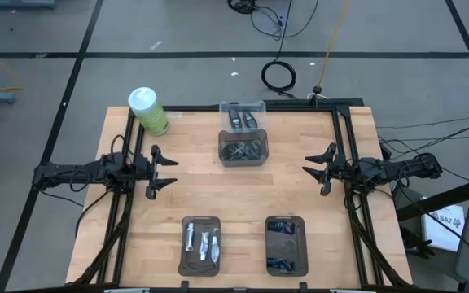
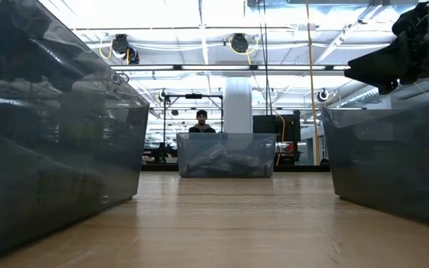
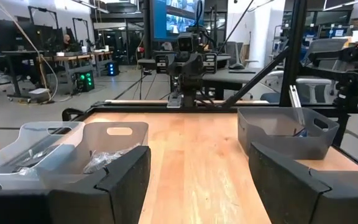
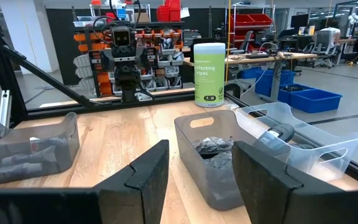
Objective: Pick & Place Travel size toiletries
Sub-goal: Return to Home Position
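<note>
Toothpastes (image 1: 203, 242) lie well apart from left end effector (image 1: 172, 172).

Background stuff: a light wooden table (image 1: 300, 203) with a black frame round it. A green wipes canister (image 1: 148, 111) with a white cap stands upright at the far left corner. Mid-back there's a smoky grey bin (image 1: 222, 150), with a clear bin (image 1: 260, 106) touching it just behind. Two dark grey trays (image 1: 201, 219) (image 1: 287, 219) sit side by side, apart, at the near edge. A coiled black cable (image 1: 278, 76) lies on the floor beyond the table. In the low view, a person (image 2: 202, 120) is way off behind.
</note>
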### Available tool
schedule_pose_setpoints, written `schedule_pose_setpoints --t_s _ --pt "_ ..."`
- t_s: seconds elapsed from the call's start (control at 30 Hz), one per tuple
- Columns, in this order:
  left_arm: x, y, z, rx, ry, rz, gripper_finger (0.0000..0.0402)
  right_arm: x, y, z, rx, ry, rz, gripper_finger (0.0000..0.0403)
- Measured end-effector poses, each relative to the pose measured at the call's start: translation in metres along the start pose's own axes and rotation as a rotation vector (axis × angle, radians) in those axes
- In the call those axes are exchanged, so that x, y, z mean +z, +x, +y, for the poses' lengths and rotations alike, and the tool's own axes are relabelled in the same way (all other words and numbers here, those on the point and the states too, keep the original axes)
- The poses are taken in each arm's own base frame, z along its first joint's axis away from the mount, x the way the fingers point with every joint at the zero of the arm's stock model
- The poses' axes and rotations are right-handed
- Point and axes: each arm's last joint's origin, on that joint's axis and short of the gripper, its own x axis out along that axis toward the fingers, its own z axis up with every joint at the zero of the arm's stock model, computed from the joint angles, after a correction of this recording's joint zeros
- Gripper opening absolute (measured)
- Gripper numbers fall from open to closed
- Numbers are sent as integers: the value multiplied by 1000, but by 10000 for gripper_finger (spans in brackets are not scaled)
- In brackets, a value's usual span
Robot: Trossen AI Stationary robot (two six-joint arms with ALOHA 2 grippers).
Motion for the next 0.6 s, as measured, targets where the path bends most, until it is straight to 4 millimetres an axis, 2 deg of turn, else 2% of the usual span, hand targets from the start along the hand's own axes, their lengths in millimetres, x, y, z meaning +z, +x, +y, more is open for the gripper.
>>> schedule_pose_setpoints --t_s 0.2,0.4,0.6 --pt "0 0 0 -2 8 1 267 0 0 0 0 0 0 164" --pt "0 0 0 -3 107 0 267 0 0 0 0 0 0 164" --pt "0 0 0 -3 104 -5 267 0 0 0 0 0 0 164"
